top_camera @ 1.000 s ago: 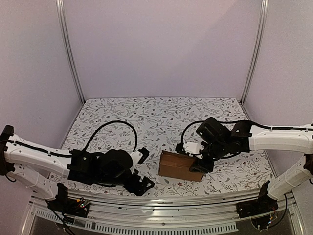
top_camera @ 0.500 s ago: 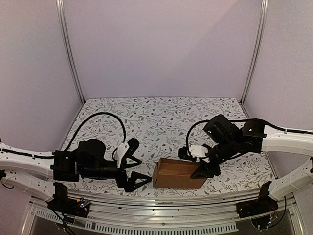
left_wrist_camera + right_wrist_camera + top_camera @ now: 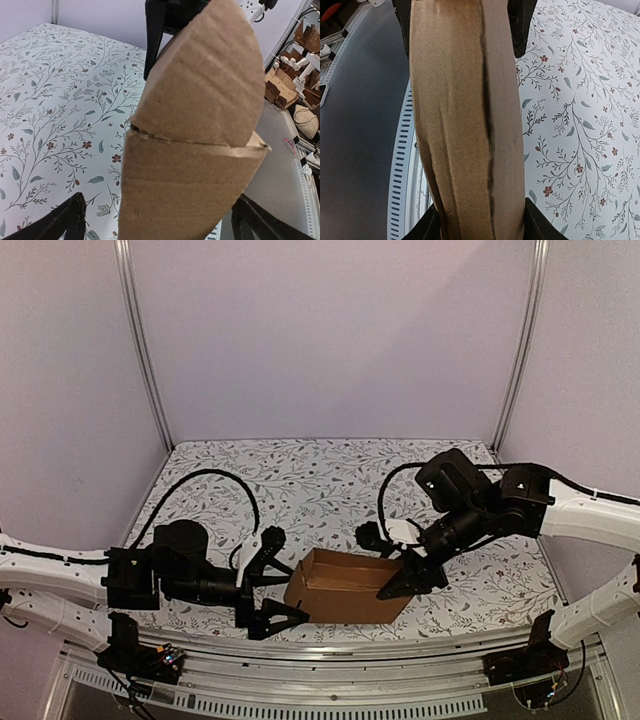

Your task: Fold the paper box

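Box (image 3: 340, 602) is near the front edge of the table (image 3: 300, 475), between the two arms, its long side running left to right and its open top showing; I cannot tell if it rests fully on the cloth. Left gripper (image 3: 280, 578) is spread wide at the box's left end, a finger (image 3: 62, 222) on either side with a gap at both, holding nothing. Right gripper (image 3: 388, 562) is clamped across the right end, with cardboard filling the space between its fingers (image 3: 540, 227), and beyond lie the leaf-print tabletop and plain walls (image 3: 330, 340).
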`<state>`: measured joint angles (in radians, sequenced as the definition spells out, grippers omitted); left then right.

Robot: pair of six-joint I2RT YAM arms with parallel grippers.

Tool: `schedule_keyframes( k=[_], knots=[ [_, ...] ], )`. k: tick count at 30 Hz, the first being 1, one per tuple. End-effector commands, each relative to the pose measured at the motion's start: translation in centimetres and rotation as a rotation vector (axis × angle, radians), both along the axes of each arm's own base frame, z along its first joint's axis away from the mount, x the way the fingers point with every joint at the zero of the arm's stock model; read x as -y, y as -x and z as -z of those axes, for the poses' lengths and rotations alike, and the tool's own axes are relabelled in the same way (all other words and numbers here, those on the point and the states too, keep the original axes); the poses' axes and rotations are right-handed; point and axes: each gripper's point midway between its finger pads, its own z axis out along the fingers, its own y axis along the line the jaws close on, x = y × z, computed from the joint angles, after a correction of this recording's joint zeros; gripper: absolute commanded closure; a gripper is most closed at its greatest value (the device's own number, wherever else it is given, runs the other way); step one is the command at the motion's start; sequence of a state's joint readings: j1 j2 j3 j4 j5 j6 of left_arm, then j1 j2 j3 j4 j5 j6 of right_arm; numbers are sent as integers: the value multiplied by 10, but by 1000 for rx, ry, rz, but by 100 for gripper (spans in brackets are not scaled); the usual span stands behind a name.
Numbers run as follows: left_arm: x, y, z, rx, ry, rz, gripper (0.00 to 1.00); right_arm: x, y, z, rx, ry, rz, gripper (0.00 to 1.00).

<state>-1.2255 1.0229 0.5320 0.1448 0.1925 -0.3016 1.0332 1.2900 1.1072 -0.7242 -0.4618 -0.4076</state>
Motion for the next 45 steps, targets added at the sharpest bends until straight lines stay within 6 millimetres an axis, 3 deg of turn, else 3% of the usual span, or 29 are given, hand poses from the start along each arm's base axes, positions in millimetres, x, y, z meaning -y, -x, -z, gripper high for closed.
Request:
schedule_keyframes(
  k=[1,6,12,22,25,27,37,41,45],
  knots=[
    [1,-6,-2,29,-6,-7,1,-8,3,-3,-41,13,-19,55],
    [1,-10,-4,48,-13,-25,3,-14,1,-1,-64,31,-13,56],
    [2,-10,-3,54,-18,-18,16,-16,-1,-1,-68,39,-8,56],
    [7,-8,-7,41,7,7,64,-16,-1,2,-76,49,-4,56],
    [8,-7,-9,39,13,18,84,-16,-1,3,-80,54,1,55],
    [8,-7,-8,39,12,18,92,-16,-2,4,-82,58,6,53],
    [7,-8,2,30,-19,11,96,-14,-20,-5,-6,48,96,28],
    [7,-11,14,21,-59,-3,96,-15,-36,-30,76,-18,183,21],
    [9,-12,21,14,-77,-3,96,-21,-44,-73,113,-163,239,20]
  ],
)
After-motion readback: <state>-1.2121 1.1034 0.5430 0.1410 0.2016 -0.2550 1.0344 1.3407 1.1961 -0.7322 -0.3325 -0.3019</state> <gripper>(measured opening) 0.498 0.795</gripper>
